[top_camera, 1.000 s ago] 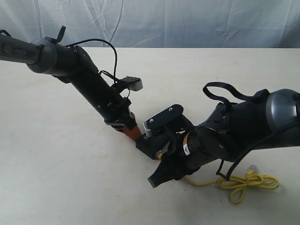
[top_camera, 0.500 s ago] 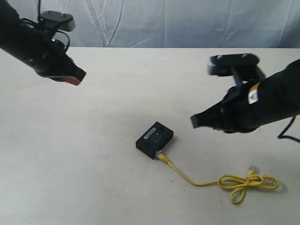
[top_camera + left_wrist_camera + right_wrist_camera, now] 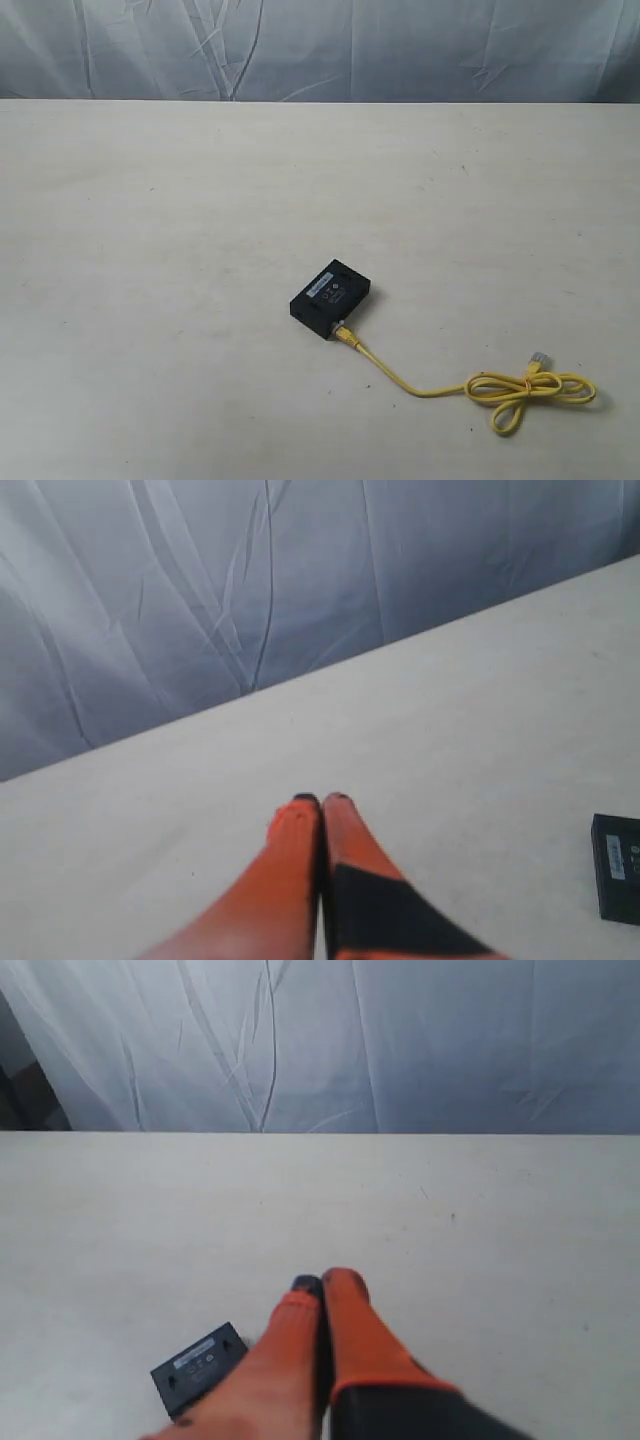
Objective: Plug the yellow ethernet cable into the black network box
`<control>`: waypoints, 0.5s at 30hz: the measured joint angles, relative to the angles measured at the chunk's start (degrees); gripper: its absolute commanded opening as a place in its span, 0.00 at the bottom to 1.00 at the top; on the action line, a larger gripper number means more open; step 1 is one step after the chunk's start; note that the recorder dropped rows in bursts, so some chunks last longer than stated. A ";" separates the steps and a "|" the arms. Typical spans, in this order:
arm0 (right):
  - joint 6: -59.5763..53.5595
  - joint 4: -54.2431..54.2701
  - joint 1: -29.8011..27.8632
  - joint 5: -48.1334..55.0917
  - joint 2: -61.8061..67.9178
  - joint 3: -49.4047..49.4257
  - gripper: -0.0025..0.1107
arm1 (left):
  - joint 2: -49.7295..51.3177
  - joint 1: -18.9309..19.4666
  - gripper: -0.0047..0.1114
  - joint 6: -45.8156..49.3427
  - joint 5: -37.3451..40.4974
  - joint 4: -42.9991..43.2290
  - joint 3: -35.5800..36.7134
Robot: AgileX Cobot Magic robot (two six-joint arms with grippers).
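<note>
Below centre of the exterior view, the yellow ethernet cable [image 3: 425, 393] is being shown with one plug apparently seated in the black network box [image 3: 331, 297] on the worktop [image 3: 150, 250]; the task is being judged complete. The left hand [image 3: 320, 800] and right hand [image 3: 322, 1282], both clenched empty, are being shown only in the wrist views, without the cable.

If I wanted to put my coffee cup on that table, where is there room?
Nearly everywhere: the table is bare between the grey curtain and the black box, and left of the box. Only the near right is busy, where the yellow cable runs from the box to its loop.
</note>
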 measured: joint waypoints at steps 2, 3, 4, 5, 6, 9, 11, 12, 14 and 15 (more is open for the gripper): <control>0.00 -0.05 -0.05 1.04 -4.79 -0.02 0.02 | -2.61 0.00 0.04 0.00 -0.29 0.00 0.09; 0.00 -0.05 -0.05 1.18 -7.02 -0.02 0.02 | -3.43 0.00 0.04 0.00 -0.42 0.00 0.09; 0.00 -0.05 -0.05 1.31 -8.03 0.08 0.02 | -3.82 0.00 0.04 0.00 -0.42 0.00 0.09; 0.00 -0.05 -0.05 1.31 -9.43 0.02 0.02 | -4.07 0.00 0.04 0.00 -0.42 0.00 0.09; 0.00 -0.05 -0.05 1.31 -10.03 0.12 0.02 | -4.07 0.00 0.04 0.00 -0.42 0.00 0.09; 0.00 0.30 -1.06 1.57 -11.39 0.11 0.02 | -4.07 0.00 0.04 0.00 -0.42 0.00 0.09; 0.00 1.48 -3.84 1.57 -12.14 0.11 0.02 | -4.07 0.00 0.04 0.00 -0.42 0.00 0.09; 0.00 2.02 -5.34 1.69 -12.40 0.11 0.02 | -4.07 0.00 0.04 0.00 -0.42 0.00 0.09; 0.00 2.82 -9.22 1.69 -12.67 0.11 0.02 | -4.07 0.00 0.04 0.00 -0.42 0.00 0.09; 0.00 2.82 -10.59 1.69 -12.78 0.11 0.02 | -4.07 0.00 0.04 0.00 -0.42 0.00 0.09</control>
